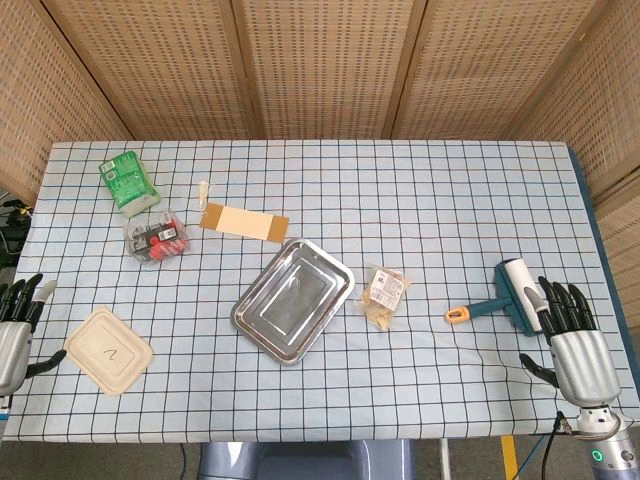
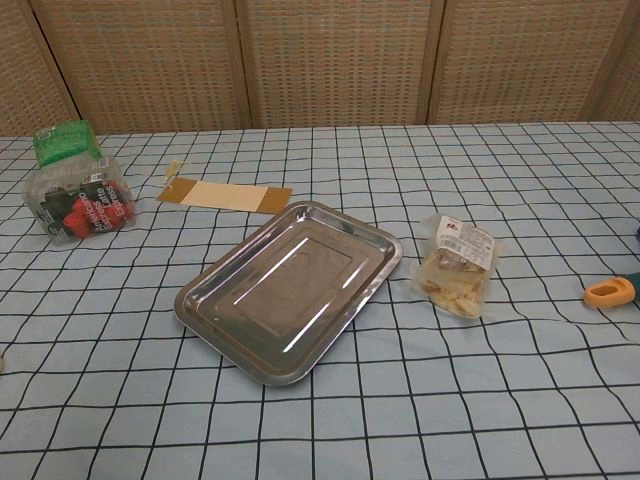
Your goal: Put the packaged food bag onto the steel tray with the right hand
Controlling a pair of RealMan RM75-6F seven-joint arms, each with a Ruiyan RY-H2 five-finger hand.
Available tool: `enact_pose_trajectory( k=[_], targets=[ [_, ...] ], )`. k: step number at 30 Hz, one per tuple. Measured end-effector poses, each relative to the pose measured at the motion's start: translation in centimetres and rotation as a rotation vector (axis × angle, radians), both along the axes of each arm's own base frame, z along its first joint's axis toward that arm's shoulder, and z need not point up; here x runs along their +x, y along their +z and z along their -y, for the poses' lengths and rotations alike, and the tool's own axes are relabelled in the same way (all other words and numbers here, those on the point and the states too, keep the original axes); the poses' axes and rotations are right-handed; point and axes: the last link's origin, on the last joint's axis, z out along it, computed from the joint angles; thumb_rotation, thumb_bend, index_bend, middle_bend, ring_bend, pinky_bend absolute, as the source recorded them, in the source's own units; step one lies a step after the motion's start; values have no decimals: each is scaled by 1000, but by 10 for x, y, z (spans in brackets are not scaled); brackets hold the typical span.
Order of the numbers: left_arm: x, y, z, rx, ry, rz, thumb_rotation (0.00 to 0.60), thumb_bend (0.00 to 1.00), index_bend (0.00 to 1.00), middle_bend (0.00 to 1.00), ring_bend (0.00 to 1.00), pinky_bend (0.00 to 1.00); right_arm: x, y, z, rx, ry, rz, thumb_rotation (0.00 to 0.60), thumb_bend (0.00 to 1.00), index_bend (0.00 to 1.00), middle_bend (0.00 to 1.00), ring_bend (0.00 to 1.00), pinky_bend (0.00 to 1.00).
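A clear packaged food bag (image 1: pixel 384 295) (image 2: pixel 459 266) with pale snacks and a white label lies flat on the checked cloth, just right of the steel tray (image 1: pixel 255 318) (image 2: pixel 205 305). The tray is empty and sits tilted at the table's middle. My right hand (image 1: pixel 574 340) hovers at the table's right front edge, fingers apart and holding nothing, well right of the bag. At the left front edge my left hand (image 1: pixel 17 325) is also open and empty. Neither hand shows in the chest view.
A teal lint roller (image 1: pixel 512 296) with an orange loop (image 2: pixel 610 291) lies between the bag and my right hand. A beige lid (image 1: pixel 108 349), clear box of red items (image 1: pixel 156 238) (image 2: pixel 82 208), green packet (image 1: pixel 127 180) (image 2: pixel 66 141) and cardboard strip (image 1: pixel 244 222) (image 2: pixel 225 195) lie to the left.
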Motion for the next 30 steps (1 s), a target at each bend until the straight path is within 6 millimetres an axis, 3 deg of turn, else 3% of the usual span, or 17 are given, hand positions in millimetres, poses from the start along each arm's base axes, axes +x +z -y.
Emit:
enact_pose_trajectory(
  k=[22,27,30],
  targets=[
    [-3,6,4,13,14,15,600,33,0,0,0,0,4,-14,4,76,14,13,600,78,78,0,0,0],
    [-4,7,4,23,21,12,600,34,0,0,0,0,11,-25,19,137,7,26,600,78,175,0,0,0],
    [-4,6,4,30,26,0,600,33,0,0,0,0,22,-34,36,183,3,51,600,78,184,0,0,0]
  ],
)
